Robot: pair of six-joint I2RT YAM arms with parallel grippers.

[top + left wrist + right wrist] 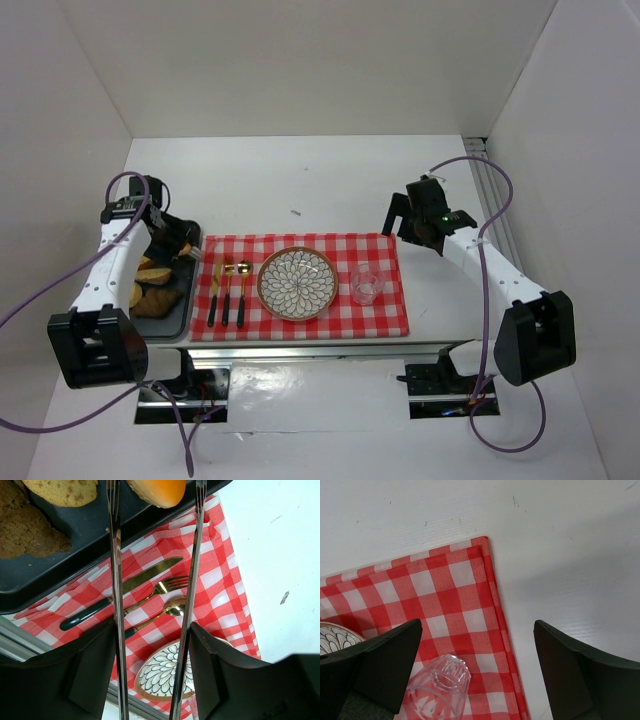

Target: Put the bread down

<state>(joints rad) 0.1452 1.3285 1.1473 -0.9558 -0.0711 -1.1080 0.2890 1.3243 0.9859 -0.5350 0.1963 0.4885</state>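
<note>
Left jaws on tongs (116, 580) astride roll (159, 491)

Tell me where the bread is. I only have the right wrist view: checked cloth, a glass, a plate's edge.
Observer: Bread pieces lie in a dark tray beside the left edge of the cloth.
Operator: Report the left gripper.
Observer: The left gripper is closing on metal tongs, which reach over the tray.
Operator: Say whether it has bread.
Observer: A golden roll sits between the tong tips. Whether they pinch it, I cannot tell.
</note>
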